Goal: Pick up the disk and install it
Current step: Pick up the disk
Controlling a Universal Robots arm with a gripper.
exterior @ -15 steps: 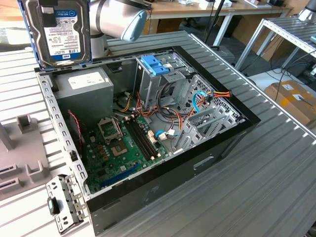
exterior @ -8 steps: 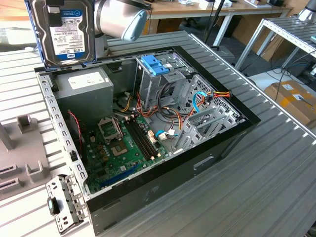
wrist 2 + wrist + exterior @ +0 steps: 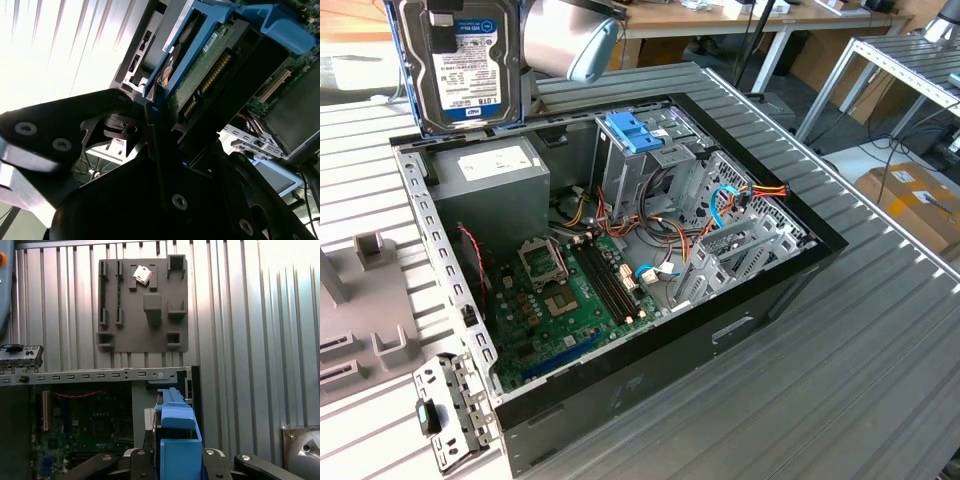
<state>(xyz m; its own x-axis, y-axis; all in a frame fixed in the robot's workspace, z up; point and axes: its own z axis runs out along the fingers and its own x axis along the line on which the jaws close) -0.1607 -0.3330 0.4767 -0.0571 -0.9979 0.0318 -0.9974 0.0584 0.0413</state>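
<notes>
One disk (image 3: 460,65) hangs upright over the case's (image 3: 620,385) corner by the power supply (image 3: 485,165) — gripper (image 3: 175,460) clenched across its thickness — held high, I judge, to clear the case wall.

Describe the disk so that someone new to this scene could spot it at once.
Find the open computer case on the ribbed metal table. Above its far corner at the exterior view's left, over the grey power-supply box, the disk hangs upright in the air. Unlike the blue bracket inside the case, it is a metal slab with a white label and blue side rails.
</notes>
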